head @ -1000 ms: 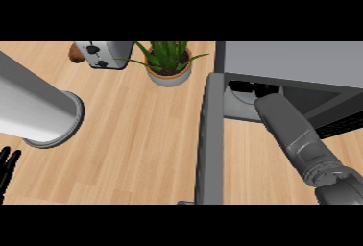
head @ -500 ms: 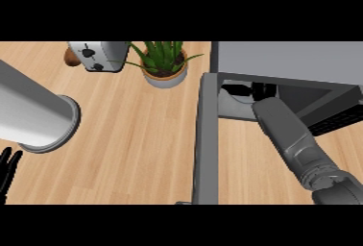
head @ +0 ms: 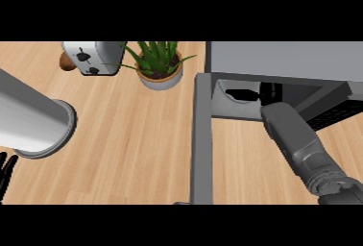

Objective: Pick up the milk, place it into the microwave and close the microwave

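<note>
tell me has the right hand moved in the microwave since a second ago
Yes. Against the microwave, the right hand has shifted slightly right inside the opening, away from the open door.

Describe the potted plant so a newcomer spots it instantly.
Start at the grey microwave in the upper right, its door swung open. Just left of it, at the counter's back, stands the potted plant. Spiky green leaves in a pale round pot distinguish it from the boxy silver toaster on its left.

A smooth grey cylindrical right forearm [head: 294, 139] widens into a darker ribbed wrist joint [head: 333, 185]; the black right hand [head: 245, 95] and black left-hand fingers [head: 7, 168] show partly
</note>
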### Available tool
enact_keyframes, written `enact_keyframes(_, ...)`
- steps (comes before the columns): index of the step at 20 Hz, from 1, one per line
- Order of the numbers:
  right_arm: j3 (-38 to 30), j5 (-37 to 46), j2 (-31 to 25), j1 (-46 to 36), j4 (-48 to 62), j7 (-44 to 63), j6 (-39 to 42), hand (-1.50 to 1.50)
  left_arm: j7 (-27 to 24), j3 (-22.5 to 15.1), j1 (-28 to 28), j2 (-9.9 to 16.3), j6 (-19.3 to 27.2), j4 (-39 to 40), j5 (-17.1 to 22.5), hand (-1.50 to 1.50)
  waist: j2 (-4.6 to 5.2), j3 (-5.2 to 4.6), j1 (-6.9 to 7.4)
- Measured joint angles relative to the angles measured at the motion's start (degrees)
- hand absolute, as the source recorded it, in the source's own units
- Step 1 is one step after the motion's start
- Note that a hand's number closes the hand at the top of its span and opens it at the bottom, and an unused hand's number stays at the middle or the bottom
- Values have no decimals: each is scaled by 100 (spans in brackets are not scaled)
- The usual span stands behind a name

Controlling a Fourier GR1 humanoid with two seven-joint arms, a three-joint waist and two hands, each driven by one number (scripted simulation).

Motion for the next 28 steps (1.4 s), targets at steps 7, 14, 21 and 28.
enact_keyframes(7,-251,-263,260,349,-183,-471,732,-150,-126,-61,374,-147,-133,-183,-118,-150,-73,-9,-145)
enact_keyframes(14,-406,-498,504,876,-437,-847,1536,-150,-243,-329,723,-220,-483,-281,-228,-150,-149,-16,-329)
enact_keyframes(21,-289,-600,812,1558,-837,-1140,2616,-150,-205,-756,806,-302,-835,-356,-295,-150,-205,-24,-479)
enact_keyframes(28,102,-736,935,2628,-1775,-1269,3211,-150,-41,-1391,824,-402,-912,-592,-596,-150,-247,-30,-577)
